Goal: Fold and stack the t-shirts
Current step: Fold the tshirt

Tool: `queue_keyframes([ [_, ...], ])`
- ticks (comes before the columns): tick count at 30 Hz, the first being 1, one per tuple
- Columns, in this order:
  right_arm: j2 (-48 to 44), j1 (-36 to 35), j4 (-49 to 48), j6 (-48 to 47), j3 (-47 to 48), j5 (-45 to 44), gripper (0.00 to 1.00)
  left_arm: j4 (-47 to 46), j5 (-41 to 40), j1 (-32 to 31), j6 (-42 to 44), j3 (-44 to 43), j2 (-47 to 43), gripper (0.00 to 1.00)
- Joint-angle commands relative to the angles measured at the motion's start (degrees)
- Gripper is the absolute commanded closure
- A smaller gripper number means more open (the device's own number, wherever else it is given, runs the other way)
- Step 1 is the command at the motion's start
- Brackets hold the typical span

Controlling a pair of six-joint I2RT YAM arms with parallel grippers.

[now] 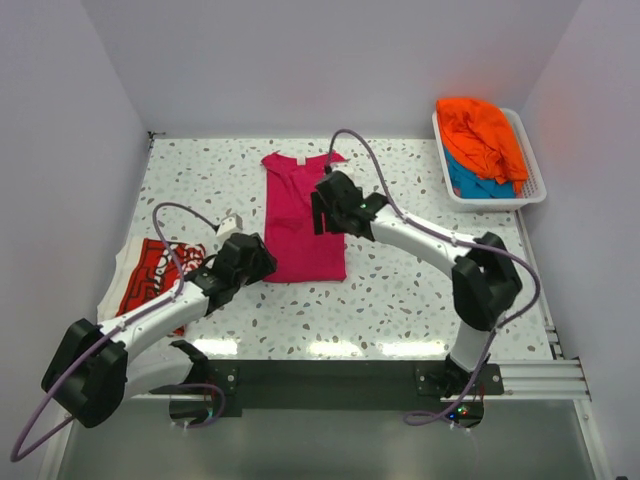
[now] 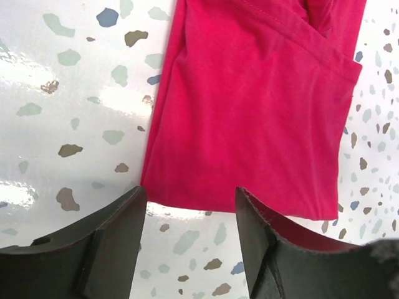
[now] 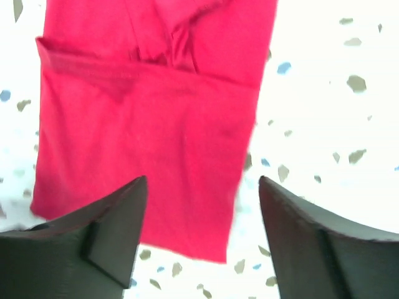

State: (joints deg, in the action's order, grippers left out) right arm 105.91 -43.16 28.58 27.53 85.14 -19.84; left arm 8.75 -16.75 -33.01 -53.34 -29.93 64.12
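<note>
The magenta-pink t-shirt (image 1: pixel 300 220) lies flat in the middle of the table, folded lengthwise into a long strip, collar at the far end. My left gripper (image 1: pixel 262 262) is open and empty at the strip's near left corner; the left wrist view shows the shirt (image 2: pixel 262 112) just beyond my gripper (image 2: pixel 190 205). My right gripper (image 1: pixel 322 210) is open and empty over the strip's right edge; the right wrist view shows the shirt (image 3: pixel 149 137) below my gripper (image 3: pixel 202 193). The red t-shirt with white lettering (image 1: pixel 150 280) lies at the left. The orange t-shirt (image 1: pixel 482 135) lies on the teal-blue one (image 1: pixel 470 183).
A white slatted basket (image 1: pixel 535 190) at the far right corner holds the orange and teal-blue shirts. White walls close in the table at the left, back and right. A dark rail runs along the near edge.
</note>
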Motion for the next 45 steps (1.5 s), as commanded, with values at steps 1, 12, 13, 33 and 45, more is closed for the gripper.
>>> queue_keyframes([
  [1, -6.75, 0.09, -5.18, 4.63, -11.62, 2.51, 0.28, -3.11, 3.21, 2.16, 2.80, 2.06, -0.31, 0.36],
  [12, -9.67, 0.18, -13.02, 11.22, -26.08, 10.07, 0.29, -12.18, 9.54, 4.27, 4.83, 5.67, 4.08, 0.30],
  [13, -9.23, 0.18, -14.15, 11.75, -26.86, 10.60, 0.30, -13.05, 9.81, 4.45, 4.74, 6.28, 4.43, 0.30],
  [33, -8.97, 0.35, -19.18, 17.39, -33.91, 12.98, 0.67, -16.66, 10.16, 5.42, 4.56, 8.84, 12.26, 0.85],
  [45, -26.00, -0.08, -11.45, 15.53, -46.37, 19.30, 1.00, 6.07, 12.00, 1.29, -1.49, 10.59, -6.62, 1.00],
])
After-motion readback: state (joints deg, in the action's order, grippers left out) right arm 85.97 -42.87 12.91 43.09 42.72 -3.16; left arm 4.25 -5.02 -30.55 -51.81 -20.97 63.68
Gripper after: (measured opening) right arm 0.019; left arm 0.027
